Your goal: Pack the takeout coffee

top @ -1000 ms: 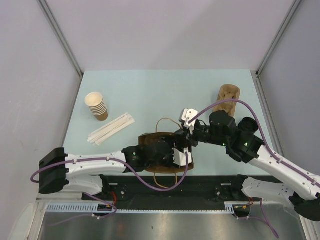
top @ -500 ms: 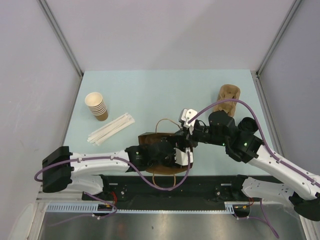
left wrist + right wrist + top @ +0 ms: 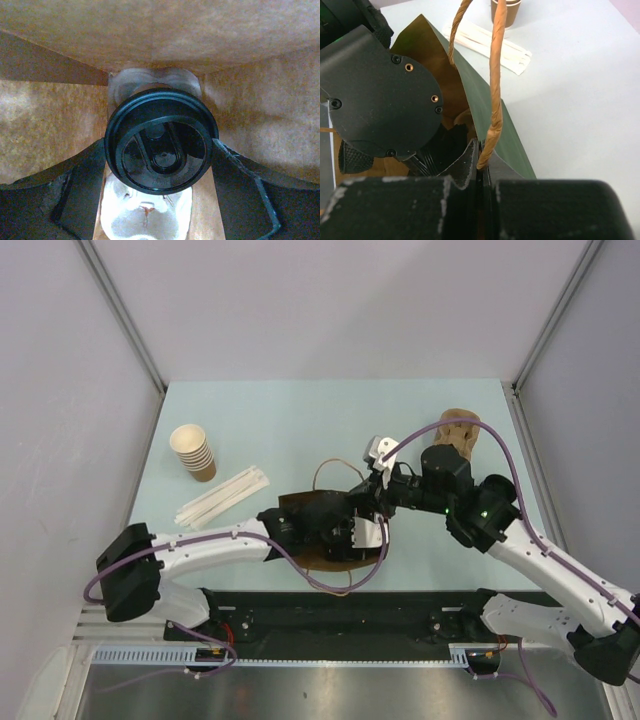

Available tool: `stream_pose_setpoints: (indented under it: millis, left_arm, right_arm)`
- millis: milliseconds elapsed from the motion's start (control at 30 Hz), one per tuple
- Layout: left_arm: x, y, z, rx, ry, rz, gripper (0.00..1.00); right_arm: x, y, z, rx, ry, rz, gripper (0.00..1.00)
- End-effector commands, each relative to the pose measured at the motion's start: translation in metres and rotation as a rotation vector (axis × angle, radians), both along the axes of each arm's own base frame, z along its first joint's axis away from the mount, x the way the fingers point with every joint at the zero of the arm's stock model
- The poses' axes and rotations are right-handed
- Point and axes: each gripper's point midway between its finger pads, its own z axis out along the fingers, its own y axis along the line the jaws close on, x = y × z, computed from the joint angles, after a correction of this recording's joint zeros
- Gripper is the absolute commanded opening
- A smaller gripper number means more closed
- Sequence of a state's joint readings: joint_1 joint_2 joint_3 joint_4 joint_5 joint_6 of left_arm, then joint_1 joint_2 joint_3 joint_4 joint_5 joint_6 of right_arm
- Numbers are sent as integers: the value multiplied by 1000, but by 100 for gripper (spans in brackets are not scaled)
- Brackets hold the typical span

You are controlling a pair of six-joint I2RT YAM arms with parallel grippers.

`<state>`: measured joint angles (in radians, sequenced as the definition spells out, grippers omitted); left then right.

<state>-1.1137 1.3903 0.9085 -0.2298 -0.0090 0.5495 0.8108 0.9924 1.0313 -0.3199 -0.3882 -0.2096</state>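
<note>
The takeout coffee (image 3: 159, 149), a cup seen from above by its round black lid, sits between my left gripper's fingers (image 3: 82, 182) inside the bag. My left gripper (image 3: 160, 146) is shut on it, a finger against each side of the lid. A pale moulded carrier (image 3: 145, 215) lies below the cup. From above, the green bag (image 3: 310, 540) lies open at the table's near middle, with my left gripper (image 3: 348, 530) reaching into it. My right gripper (image 3: 481, 166) is shut on the bag's rim at the foot of a twine handle (image 3: 496, 75); it also shows in the top view (image 3: 373, 496).
A stack of lidless paper cups (image 3: 193, 452) stands at the left, with white wrapped sticks (image 3: 222, 498) beside it. A brown pulp carrier (image 3: 456, 432) lies at the back right, behind the right arm. The bag's second handle loop (image 3: 335, 585) hangs toward the near table edge.
My left arm has pushed further into the bag, and the bag has shifted a little away from the near edge. My right gripper has moved slightly farther back with the rim.
</note>
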Motion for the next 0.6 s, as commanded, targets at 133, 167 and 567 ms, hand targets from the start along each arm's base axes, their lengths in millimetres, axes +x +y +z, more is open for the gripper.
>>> stream_pose_setpoints:
  millis: [133, 167, 567]
  left_arm:
    - [3, 6, -20, 46, 197, 2, 6]
    - [5, 5, -22, 51, 201, 1, 6]
    - [24, 4, -40, 69, 240, -10, 3]
  right_arm:
    - [14, 6, 13, 78, 29, 49, 0]
    - [18, 6, 12, 83, 32, 45, 0]
    - [49, 2, 1, 76, 52, 5, 0]
